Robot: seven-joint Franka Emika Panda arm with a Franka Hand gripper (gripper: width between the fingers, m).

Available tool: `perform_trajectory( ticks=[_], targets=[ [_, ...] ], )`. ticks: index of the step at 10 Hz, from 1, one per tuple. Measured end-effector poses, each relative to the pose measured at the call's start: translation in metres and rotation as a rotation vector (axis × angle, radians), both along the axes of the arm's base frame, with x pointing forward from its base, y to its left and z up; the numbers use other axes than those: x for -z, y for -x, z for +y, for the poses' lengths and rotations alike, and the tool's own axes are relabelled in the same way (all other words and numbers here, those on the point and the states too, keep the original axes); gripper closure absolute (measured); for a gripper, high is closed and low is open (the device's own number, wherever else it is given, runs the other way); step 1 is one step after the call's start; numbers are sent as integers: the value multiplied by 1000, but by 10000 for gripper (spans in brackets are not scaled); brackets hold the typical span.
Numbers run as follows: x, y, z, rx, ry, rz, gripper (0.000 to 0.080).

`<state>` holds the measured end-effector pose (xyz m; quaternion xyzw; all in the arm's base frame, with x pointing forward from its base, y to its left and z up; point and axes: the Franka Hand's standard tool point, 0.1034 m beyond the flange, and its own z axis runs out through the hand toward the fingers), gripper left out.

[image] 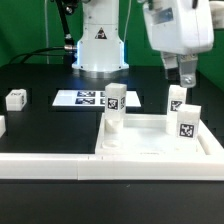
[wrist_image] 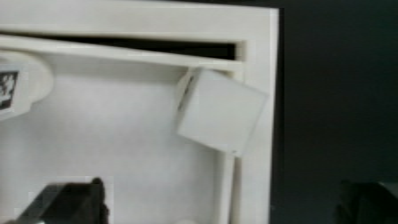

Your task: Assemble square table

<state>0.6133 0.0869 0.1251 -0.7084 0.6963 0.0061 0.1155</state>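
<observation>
The square table slab [image: 150, 148] lies flat at the front, rim up. Three white tagged leg posts stand upright on it: one [image: 114, 103] at its far left corner and two [image: 177, 97] [image: 186, 119] along its right side. My gripper [image: 180, 78] hangs open above the near right post and holds nothing. In the wrist view the slab [wrist_image: 107, 140] fills the left of the picture, and one leg post [wrist_image: 222, 110] stands near its rim. A tagged piece [wrist_image: 15, 85] shows at the edge. My gripper [wrist_image: 217, 205] is open, with one dark finger [wrist_image: 71, 200] over the slab and the other beyond its rim.
The marker board [image: 85, 98] lies behind the slab, in front of the robot base [image: 98, 45]. A loose leg post [image: 15, 98] sits at the exterior view's left. A long white rail [image: 40, 165] runs along the front.
</observation>
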Motion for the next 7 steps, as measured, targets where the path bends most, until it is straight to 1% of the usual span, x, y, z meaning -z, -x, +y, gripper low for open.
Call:
perform_trajectory(
  ticks=[4,5,6,7],
  targets=[
    [2,-1,-1,-31,7,-4,151],
    [0,9,-16,-133,21,-36,151],
    [-7,24,-44,-304,52,-67,151],
    [-18,31,-73,-397,76,-97,151]
  ],
)
